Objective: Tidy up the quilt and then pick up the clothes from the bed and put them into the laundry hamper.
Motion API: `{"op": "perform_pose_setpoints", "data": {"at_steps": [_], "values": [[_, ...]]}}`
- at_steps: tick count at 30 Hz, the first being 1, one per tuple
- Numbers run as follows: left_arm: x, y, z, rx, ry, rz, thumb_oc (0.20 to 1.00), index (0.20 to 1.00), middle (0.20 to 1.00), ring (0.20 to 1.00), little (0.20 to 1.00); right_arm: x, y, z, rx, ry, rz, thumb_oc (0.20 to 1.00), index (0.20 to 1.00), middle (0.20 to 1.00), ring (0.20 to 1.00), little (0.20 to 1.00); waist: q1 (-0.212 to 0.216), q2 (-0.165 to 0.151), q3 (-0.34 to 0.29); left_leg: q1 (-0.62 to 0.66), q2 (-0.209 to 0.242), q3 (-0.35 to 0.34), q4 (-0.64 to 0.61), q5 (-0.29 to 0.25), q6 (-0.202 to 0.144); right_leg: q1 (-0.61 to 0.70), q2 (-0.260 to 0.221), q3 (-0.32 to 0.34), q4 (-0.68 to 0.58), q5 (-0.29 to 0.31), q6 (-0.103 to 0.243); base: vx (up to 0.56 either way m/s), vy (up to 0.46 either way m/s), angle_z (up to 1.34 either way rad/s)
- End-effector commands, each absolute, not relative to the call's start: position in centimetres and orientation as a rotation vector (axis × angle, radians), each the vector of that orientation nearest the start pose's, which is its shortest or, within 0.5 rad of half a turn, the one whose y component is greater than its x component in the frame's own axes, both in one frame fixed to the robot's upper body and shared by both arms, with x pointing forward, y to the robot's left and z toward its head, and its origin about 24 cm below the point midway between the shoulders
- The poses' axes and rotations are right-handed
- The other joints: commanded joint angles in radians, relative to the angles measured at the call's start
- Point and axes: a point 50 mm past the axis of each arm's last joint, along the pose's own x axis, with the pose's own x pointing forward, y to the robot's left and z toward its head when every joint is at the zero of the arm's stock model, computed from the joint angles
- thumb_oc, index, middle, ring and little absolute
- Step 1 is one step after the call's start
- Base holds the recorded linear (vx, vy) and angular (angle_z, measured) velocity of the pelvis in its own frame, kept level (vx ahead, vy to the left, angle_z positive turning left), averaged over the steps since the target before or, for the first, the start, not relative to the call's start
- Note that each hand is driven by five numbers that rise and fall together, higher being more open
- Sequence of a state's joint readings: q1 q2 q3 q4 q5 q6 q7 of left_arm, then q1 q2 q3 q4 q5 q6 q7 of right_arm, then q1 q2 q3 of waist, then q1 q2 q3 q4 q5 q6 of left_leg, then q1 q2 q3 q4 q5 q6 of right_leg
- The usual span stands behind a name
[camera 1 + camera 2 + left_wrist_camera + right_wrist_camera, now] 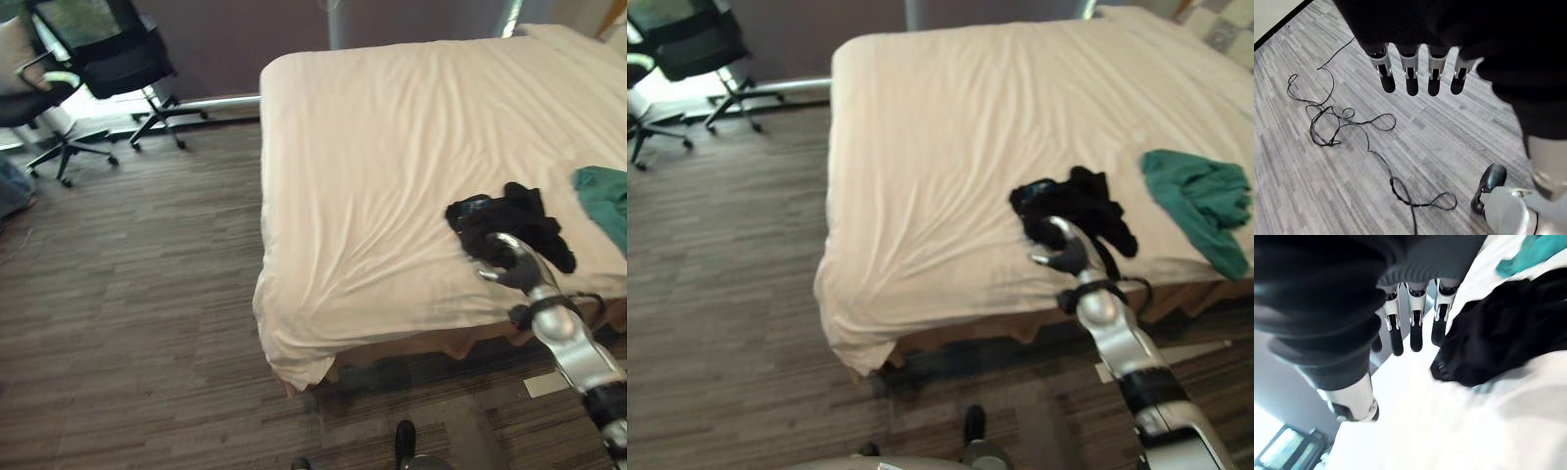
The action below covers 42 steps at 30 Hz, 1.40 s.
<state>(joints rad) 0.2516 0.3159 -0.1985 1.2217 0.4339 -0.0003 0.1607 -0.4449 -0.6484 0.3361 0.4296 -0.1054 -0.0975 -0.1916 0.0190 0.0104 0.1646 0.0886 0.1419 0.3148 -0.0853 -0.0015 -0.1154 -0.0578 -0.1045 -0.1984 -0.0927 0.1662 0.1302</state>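
Note:
A cream quilt (392, 147) lies spread flat over the bed. A crumpled pile of black clothes (1073, 206) sits near the bed's front edge, and a green garment (1200, 196) lies further right. My right hand (1065, 247) is at the near side of the black clothes (1498, 338); its straight fingers (1415, 328) reach over the quilt right beside the pile and hold nothing. My left hand (1410, 73) hangs open over the wooden floor, its fingers straight.
Two black office chairs (108, 59) stand at the far left by the window. Wooden floor (127, 294) runs along the bed's left side and front. The quilt's corner (294, 362) droops off the near left of the bed. A white slip (544, 384) lies on the floor.

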Motion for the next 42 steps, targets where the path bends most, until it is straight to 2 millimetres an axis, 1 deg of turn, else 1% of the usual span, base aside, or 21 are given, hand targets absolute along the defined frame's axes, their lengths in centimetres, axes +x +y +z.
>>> {"op": "perform_pose_setpoints", "data": {"at_steps": [1, 2, 4, 5, 9, 13, 15, 18, 20, 21, 22, 23, 26, 30, 32, 33, 36, 38, 39, 40, 42], "values": [[5.8, 27.4, -15.4, 0.892, 1.246, -0.117, 1.000, 1.000, 1.000, 1.000, 1.000, 36.2, -19.8, 16.6, -0.814, -0.352, 0.016, 0.200, 0.200, 0.200, 0.200, 0.200, 0.035, -0.007, 0.100, -0.046, 0.034, -0.026, -0.002, 0.069, -0.039, 0.044, -0.030, -0.043, 0.041, -0.113, 0.036, -0.12, -0.015, 0.43], [7.6, 27.6, -15.0, 0.922, 1.189, -0.104, 1.000, 1.000, 1.000, 1.000, 1.000, 37.6, -17.5, 18.5, -0.783, -0.394, 0.055, 0.200, 0.200, 0.200, 0.200, 0.200, 0.059, -0.007, 0.132, -0.084, 0.038, -0.046, -0.002, 0.087, -0.043, 0.006, -0.029, -0.053, 0.062, -0.116, 0.033, -0.16, -0.024, 0.39], [8.8, 27.7, -14.7, 0.945, 1.153, -0.100, 1.000, 1.000, 1.000, 1.000, 1.000, 38.3, -16.5, 19.3, -0.765, -0.402, 0.067, 0.200, 0.200, 0.200, 0.200, 0.200, 0.071, -0.006, 0.149, -0.108, 0.041, -0.056, -0.002, 0.098, -0.045, -0.015, -0.030, -0.059, 0.076, -0.118, 0.031, -0.12, -0.009, 0.40], [11.5, 27.7, -13.9, 1.007, 1.059, -0.121, 1.000, 1.000, 1.000, 1.000, 1.000, 39.3, -14.8, 20.5, -0.745, -0.406, 0.090, 0.200, 0.200, 0.200, 0.200, 0.200, 0.096, 0.003, 0.186, -0.148, 0.046, -0.071, -0.002, 0.118, -0.051, -0.060, -0.033, -0.072, 0.104, -0.122, 0.030, -0.09, 0.006, 0.42], [16.6, 26.3, -12.2, 1.031, 0.866, -0.117, 1.000, 1.000, 1.000, 1.000, 1.000, 40.2, -12.8, 19.7, -0.699, -0.348, 0.120, 0.200, 0.200, 0.200, 0.200, 0.200, 0.120, 0.023, 0.237, -0.242, 0.055, -0.100, 0.011, 0.144, -0.056, -0.154, -0.049, -0.101, 0.178, -0.137, 0.029, -0.10, 0.011, 0.23], [19.3, 24.2, -11.2, 1.000, 0.734, -0.132, 1.000, 1.000, 1.000, 1.000, 1.000, 39.7, -11.9, 15.7, -0.643, -0.233, 0.165, 0.200, 0.200, 0.200, 0.200, 0.200, 0.119, 0.036, 0.260, -0.285, 0.051, -0.109, 0.017, 0.151, -0.051, -0.201, -0.063, -0.114, 0.209, -0.143, 0.029, -0.03, 0.031, 0.27], [20.3, 22.8, -10.8, 0.983, 0.673, -0.152, 1.000, 1.000, 1.000, 1.000, 1.000, 37.5, -10.3, 9.7, -0.644, -0.097, 0.282, 0.200, 0.200, 0.200, 0.200, 0.200, 0.105, 0.038, 0.271, -0.281, 0.043, -0.111, 0.012, 0.147, -0.046, -0.196, -0.069, -0.115, 0.210, -0.151, 0.031, 0.02, 0.056, 0.02], [20.4, 22.0, -10.8, 0.975, 0.661, -0.176, 1.000, 1.000, 1.000, 1.000, 1.000, 33.5, -10.0, 3.5, -0.590, 0.058, 0.429, 0.200, 0.200, 0.200, 0.200, 0.200, 0.078, 0.028, 0.261, -0.257, 0.031, -0.110, -0.002, 0.134, -0.042, -0.168, -0.073, -0.118, 0.191, -0.150, 0.039, 0.04, 0.044, 0.03], [20.3, 22.2, -10.9, 0.980, 0.671, -0.180, 1.000, 1.000, 1.000, 1.000, 1.000, 31.9, -10.3, 1.8, -0.560, 0.110, 0.474, 0.200, 0.200, 0.200, 0.200, 0.200, 0.067, 0.025, 0.257, -0.247, 0.026, -0.109, -0.002, 0.126, -0.041, -0.153, -0.075, -0.120, 0.182, -0.151, 0.041, 0.05, 0.059, 0.02], [19.9, 22.4, -11.2, 0.992, 0.698, -0.199, 1.000, 1.000, 1.000, 1.000, 1.000, 28.8, -10.4, -1.0, -0.486, 0.206, 0.591, 0.200, 0.200, 0.200, 0.200, 0.200, 0.047, 0.016, 0.244, -0.221, 0.014, -0.105, -0.002, 0.109, -0.036, -0.128, -0.080, -0.119, 0.175, -0.148, 0.047, 0.06, 0.076, -0.05], [19.9, 22.3, -11.3, 0.992, 0.698, -0.200, 1.000, 1.000, 1.000, 1.000, 1.000, 28.8, -10.4, -1.0, -0.486, 0.206, 0.591, 0.200, 0.200, 0.200, 0.200, 0.200, 0.047, 0.016, 0.242, -0.224, 0.014, -0.106, -0.002, 0.111, -0.035, -0.130, -0.080, -0.119, 0.172, -0.145, 0.046, 0.09, 0.104, -0.12], [19.6, 22.8, -11.4, 1.004, 0.725, -0.213, 1.000, 1.000, 1.000, 1.000, 1.000, 26.7, -10.0, -1.6, -0.433, 0.222, 0.692, 0.200, 0.200, 0.200, 0.200, 0.200, 0.032, 0.007, 0.225, -0.195, 0.004, -0.100, -0.002, 0.092, -0.027, -0.113, -0.087, -0.113, 0.176, -0.143, 0.051, 0.07, 0.084, -0.14], [19.1, 23.4, -11.7, 1.020, 0.763, -0.222, 1.000, 1.000, 1.000, 1.000, 1.000, 26.2, -9.3, 0.5, -0.378, 0.123, 0.762, 0.200, 0.200, 0.200, 0.200, 0.200, 0.010, -0.005, 0.209, -0.145, -0.008, -0.074, -0.002, 0.063, -0.013, -0.101, -0.097, -0.091, 0.200, -0.144, 0.058, 0.07, 0.116, -0.08], [19.2, 23.7, -11.6, 1.025, 0.767, -0.202, 1.000, 1.000, 1.000, 1.000, 1.000, 28.0, -9.2, 7.8, -0.338, -0.203, 0.681, 0.200, 0.200, 0.200, 0.200, 0.200, -0.016, -0.011, 0.211, -0.090, -0.021, -0.033, -0.002, 0.036, 0.005, -0.106, -0.114, -0.050, 0.254, -0.155, 0.067, -0.01, 0.111, -0.41], [19.5, 23.5, -11.5, 1.020, 0.758, -0.200, 1.000, 1.000, 1.000, 1.000, 1.000, 28.4, -9.3, 9.1, -0.342, -0.266, 0.641, 0.200, 0.200, 0.200, 0.200, 0.200, -0.019, -0.010, 0.210, -0.088, -0.025, -0.025, -0.002, 0.036, 0.009, -0.114, -0.118, -0.042, 0.263, -0.151, 0.067, -0.04, 0.089, -0.50], [19.8, 22.9, -11.5, 0.989, 0.748, -0.183, 1.000, 1.000, 1.000, 1.000, 1.000, 29.4, -9.6, 12.0, -0.329, -0.395, 0.526, 0.200, 0.200, 0.200, 0.200, 0.200, -0.027, -0.004, 0.218, -0.080, -0.036, -0.008, 0.003, 0.028, 0.019, -0.137, -0.133, -0.024, 0.303, -0.152, 0.070, -0.06, 0.115, -0.31], [20.7, 21.6, -11.1, 0.857, 0.714, -0.122, 1.000, 1.000, 1.000, 1.000, 1.000, 32.3, -10.8, 13.3, -0.338, -0.421, 0.307, 0.200, 0.200, 0.200, 0.200, 0.200, -0.026, 0.011, 0.242, -0.080, -0.043, 0.029, 0.022, 0.011, 0.028, -0.193, -0.174, -0.034, 0.366, -0.125, 0.093, -0.09, 0.125, -0.37], [21.5, 21.0, -10.6, 0.800, 0.672, -0.098, 1.000, 1.000, 1.000, 1.000, 1.000, 33.8, -12.0, 13.0, -0.362, -0.368, 0.200, 0.200, 0.200, 0.200, 0.200, 0.200, -0.007, 0.019, 0.251, -0.086, -0.040, 0.076, 0.051, -0.010, 0.029, -0.223, -0.229, -0.146, 0.406, -0.091, 0.094, -0.06, 0.081, -0.62], [21.5, 21.0, -10.5, 0.800, 0.671, -0.098, 1.000, 1.000, 1.000, 1.000, 1.000, 33.9, -12.0, 13.1, -0.362, -0.369, 0.199, 0.200, 0.200, 0.200, 0.200, 0.200, -0.008, 0.019, 0.250, -0.087, -0.040, 0.076, 0.053, -0.011, 0.029, -0.224, -0.230, -0.146, 0.408, -0.091, 0.094, 0.07, 0.083, -0.98], [21.7, 20.4, -10.4, 0.763, 0.656, -0.110, 1.000, 1.000, 1.000, 1.000, 1.000, 34.6, -14.0, 11.3, -0.383, -0.262, 0.092, 0.200, 0.200, 0.200, 0.200, 0.200, 0.009, 0.029, 0.243, -0.080, -0.037, 0.119, 0.079, -0.055, 0.027, -0.219, -0.311, -0.331, 0.470, -0.090, 0.101, 0.10, 0.063, -0.88], [21.4, 20.4, -10.6, 0.709, 0.684, -0.109, 1.000, 1.000, 1.000, 1.000, 1.000, 34.3, -16.1, 9.0, -0.362, -0.152, -0.003, 0.200, 0.200, 0.200, 0.200, 0.200, 0.012, 0.032, 0.235, -0.077, -0.030, 0.161, 0.094, -0.071, 0.032, -0.197, -0.360, -0.465, 0.490, -0.091, 0.092, 0.10, 0.027, -0.72]]}}
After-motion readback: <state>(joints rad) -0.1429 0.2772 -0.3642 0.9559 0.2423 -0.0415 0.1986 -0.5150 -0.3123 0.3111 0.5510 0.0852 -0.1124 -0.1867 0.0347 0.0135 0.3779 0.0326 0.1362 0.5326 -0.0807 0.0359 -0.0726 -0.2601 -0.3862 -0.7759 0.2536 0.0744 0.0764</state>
